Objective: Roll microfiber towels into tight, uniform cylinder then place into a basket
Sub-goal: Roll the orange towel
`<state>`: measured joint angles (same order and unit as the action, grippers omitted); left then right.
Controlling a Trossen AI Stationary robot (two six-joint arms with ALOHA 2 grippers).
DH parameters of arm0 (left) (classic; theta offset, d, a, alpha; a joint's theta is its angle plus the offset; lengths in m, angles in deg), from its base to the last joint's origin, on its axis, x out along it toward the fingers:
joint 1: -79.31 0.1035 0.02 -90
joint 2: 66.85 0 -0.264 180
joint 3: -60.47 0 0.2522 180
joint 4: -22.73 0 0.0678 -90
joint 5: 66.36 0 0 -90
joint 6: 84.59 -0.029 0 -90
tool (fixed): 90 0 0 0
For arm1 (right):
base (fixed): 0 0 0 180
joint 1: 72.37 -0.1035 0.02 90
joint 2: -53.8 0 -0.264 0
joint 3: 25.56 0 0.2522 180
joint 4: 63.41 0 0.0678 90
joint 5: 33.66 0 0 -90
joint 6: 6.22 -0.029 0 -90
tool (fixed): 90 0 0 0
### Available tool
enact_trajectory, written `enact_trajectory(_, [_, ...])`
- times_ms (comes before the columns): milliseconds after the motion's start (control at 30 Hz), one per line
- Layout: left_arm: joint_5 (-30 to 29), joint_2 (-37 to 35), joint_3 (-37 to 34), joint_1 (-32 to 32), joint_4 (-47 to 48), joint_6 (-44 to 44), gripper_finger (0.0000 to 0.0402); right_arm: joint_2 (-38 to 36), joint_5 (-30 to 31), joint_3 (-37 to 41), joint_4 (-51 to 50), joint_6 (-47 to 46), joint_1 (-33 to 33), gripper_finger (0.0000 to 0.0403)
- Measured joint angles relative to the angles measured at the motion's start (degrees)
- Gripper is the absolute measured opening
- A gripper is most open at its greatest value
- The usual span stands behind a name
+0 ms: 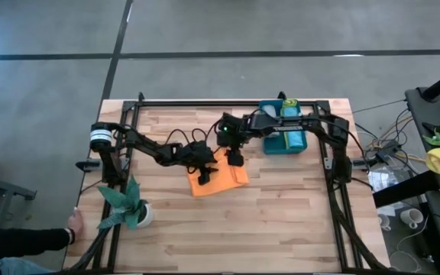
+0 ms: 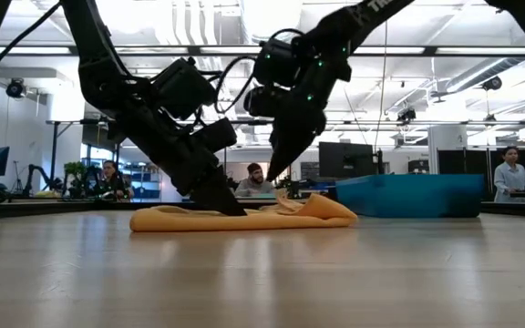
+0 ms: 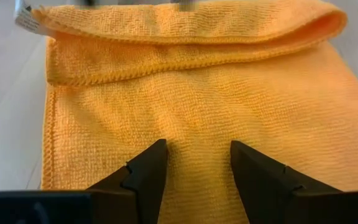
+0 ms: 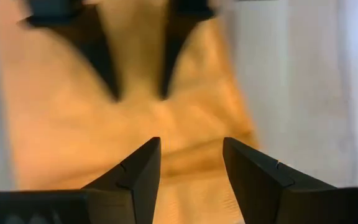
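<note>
Fingers point(image 3: 148, 177) of the left gripper point(image 3: 197, 163) stand spread, tips on the orange towel point(image 1: 216, 177) at mid-desk point(image 1: 281, 221); its far edge is folded over, and a small white label point(image 3: 25, 17) there is unreadable. Right gripper point(image 4: 190, 160), fingers apart, hovers over that fold. Right of it sits the teal basket point(image 1: 289, 142).

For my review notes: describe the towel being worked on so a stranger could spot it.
On the wooden table, look near the middle, between the two grippers. There lies the orange towel, partly folded over at one edge, the only cloth on the table outside the teal basket.
</note>
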<state>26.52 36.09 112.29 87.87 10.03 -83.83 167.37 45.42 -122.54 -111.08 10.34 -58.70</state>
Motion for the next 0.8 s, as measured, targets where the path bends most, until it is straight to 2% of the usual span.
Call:
enact_trajectory(333, [0.06, 0.0, 0.04, 0.5, 0.02, -1.1, 0.0164, -0.83, -0.46, 1.33, -12.97, 2.75, -6.4, 0.0171])
enact_trajectory(800, [-0.2, 0.02, 0.15, 0.57, 0.02, -1.15, 0.0164, 3.1, -0.94, 4.28, -3.68, -2.61, -12.45, 0.0171])
